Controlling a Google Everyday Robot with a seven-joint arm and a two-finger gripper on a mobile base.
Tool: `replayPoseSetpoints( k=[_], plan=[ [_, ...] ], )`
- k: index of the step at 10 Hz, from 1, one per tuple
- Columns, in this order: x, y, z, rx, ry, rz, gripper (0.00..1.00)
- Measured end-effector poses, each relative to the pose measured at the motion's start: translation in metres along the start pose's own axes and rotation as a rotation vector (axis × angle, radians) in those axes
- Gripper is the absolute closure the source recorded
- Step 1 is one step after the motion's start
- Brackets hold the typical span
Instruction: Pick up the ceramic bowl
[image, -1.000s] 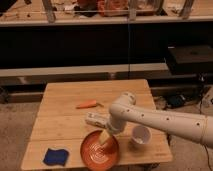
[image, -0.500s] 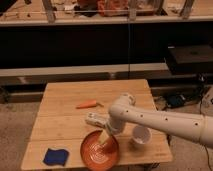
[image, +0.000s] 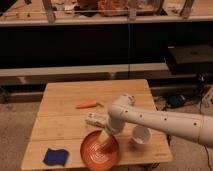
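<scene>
While the wooden table (image: 60, 125) filled the lower middle of the frame, the white arm (image: 165, 122) reached in from the lower right. Your gripper (image: 106, 142) hung low over the right inside of the ceramic bowl (image: 91, 152), jaws spread apart and clamped on nothing. The bowl sat at the table's near edge, lower centre. You could judge it stiff, glazed, fairly heavy and breakable, so it wanted a pinch across the rim wall, not the slick floor. The white cup (image: 141, 136) stood just right of it, crowding that side. The blue cloth (image: 54, 156) lay near its left and the carrot (image: 87, 104) well apart above, leaving open room upward and upper left.
</scene>
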Motion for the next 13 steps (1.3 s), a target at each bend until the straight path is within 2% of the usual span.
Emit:
replayPoseSetpoints(
  k=[13],
  plan=[
    [0.006, -0.0016, 0.0075, -0.001, 0.011, -0.01, 0.2]
  ],
)
